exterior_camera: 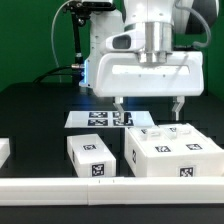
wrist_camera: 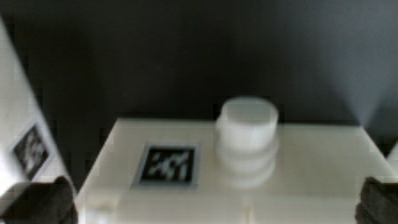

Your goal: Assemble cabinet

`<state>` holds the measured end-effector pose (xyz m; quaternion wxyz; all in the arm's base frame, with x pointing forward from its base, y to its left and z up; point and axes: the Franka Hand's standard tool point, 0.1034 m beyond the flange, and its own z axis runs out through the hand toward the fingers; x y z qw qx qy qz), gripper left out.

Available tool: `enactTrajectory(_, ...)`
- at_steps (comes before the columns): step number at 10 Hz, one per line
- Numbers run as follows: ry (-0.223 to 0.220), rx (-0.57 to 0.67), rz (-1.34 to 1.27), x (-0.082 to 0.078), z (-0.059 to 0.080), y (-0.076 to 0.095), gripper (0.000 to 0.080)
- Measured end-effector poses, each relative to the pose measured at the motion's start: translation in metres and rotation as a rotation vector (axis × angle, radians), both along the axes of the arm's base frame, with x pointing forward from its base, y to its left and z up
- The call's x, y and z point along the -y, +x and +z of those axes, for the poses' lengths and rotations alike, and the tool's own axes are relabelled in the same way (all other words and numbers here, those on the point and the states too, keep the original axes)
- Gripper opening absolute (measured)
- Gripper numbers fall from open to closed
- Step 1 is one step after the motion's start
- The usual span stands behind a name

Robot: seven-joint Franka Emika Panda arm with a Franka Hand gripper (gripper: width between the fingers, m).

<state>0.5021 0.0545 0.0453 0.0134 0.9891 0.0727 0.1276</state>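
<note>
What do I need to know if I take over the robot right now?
Tool: open, holding nothing, hovers over the back part of the cabinet.
Cabinet: stands on the black table, toward the exterior view's right, in front of the marker board. The wrist view shows a round peg on a white tagged top below the tool.
Smaller white block: apart from the cabinet, on the exterior view's left of it.
Done: the two doors look fitted in the cabinet.
Left: probably grip a part, then fit the smaller white block to the cabinet.
</note>
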Motion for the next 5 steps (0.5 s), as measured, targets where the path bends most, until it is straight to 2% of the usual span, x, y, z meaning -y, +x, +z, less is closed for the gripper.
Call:
enactTrajectory(2, -0.009, -0.017, 0.0, -0.002, -0.017, -0.003, 0.0797)
enactTrajectory(5, 0.003, -0.016, -0.025, -0.01, -0.022, 0.008, 0.0797)
